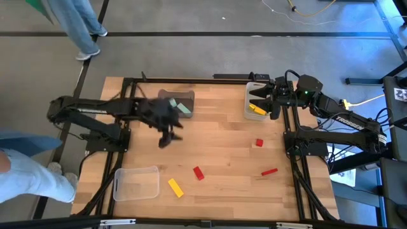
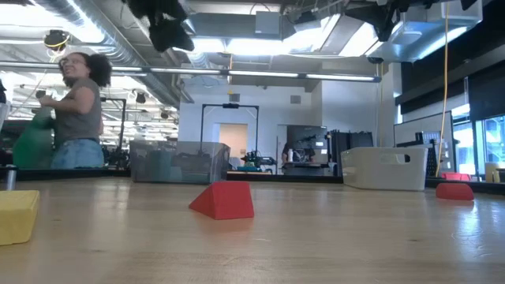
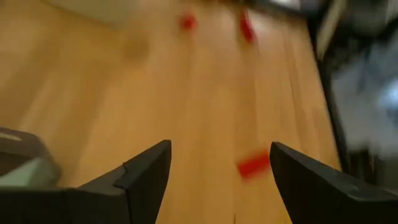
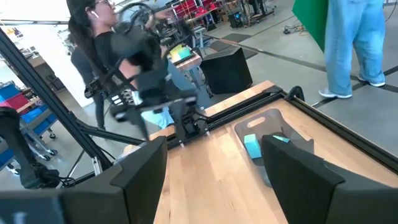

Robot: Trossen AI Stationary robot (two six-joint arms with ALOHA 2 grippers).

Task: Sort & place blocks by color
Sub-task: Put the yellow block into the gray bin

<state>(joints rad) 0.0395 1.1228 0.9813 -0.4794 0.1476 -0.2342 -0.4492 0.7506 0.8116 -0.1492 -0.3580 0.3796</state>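
While mint green blocks (image 1: pixel 184 107) and yellow blocks (image 1: pixel 257 110) sit binned, the empty, spread left gripper (image 1: pixel 166 138) hovers above the table, three red blocks (image 1: pixel 199 173) and one yellow block (image 1: pixel 175 187) loose beyond it.

Bright workshop, ceiling ducts (image 2: pixel 95 31), grey floor (image 1: pixel 191 16)

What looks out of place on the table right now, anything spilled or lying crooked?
Nothing is spilled or damaged. Four blocks lie loose at odd angles on the wood: three red blocks and a yellow block. The clear bin near them looks empty.
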